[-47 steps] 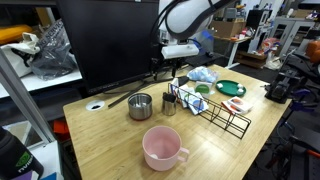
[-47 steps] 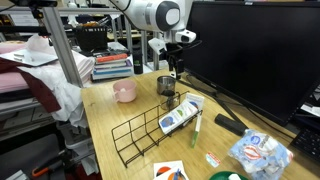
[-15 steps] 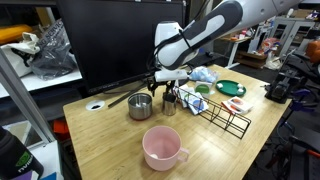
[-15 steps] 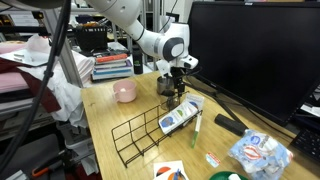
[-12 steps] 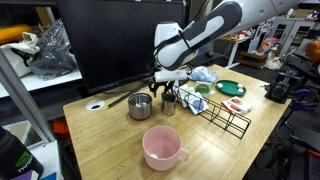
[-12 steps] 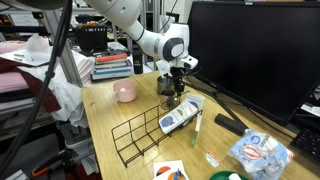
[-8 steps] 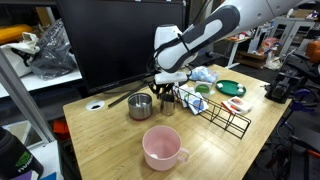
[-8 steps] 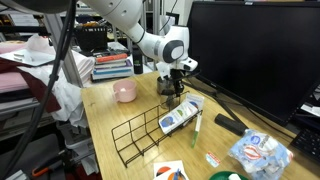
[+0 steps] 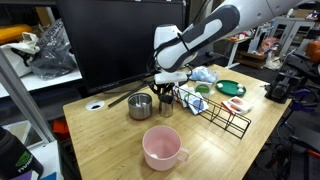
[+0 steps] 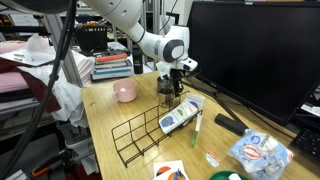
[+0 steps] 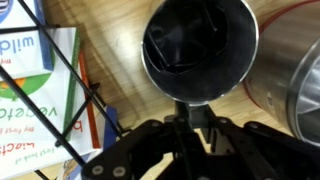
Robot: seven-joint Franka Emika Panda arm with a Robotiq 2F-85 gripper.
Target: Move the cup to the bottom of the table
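Compared with three seconds earlier, the gripper (image 9: 168,92) has been lowered from above onto the cup (image 9: 169,104). Over the last second the jaws have closed on the cup. The cup has not been lifted and stands on the table (image 9: 105,140), just at 3 o'clock of the steel pot (image 9: 140,105). In the wrist view a finger (image 11: 197,110) is seen at the rim's 6 o'clock. The jaws are clamped. The grasp is judged made and transport not begun. The cup is seen empty, as is the pink mug (image 9: 162,147) at 6 o'clock. A printed packet (image 10: 175,121) is held in the wire rack (image 10: 140,140).
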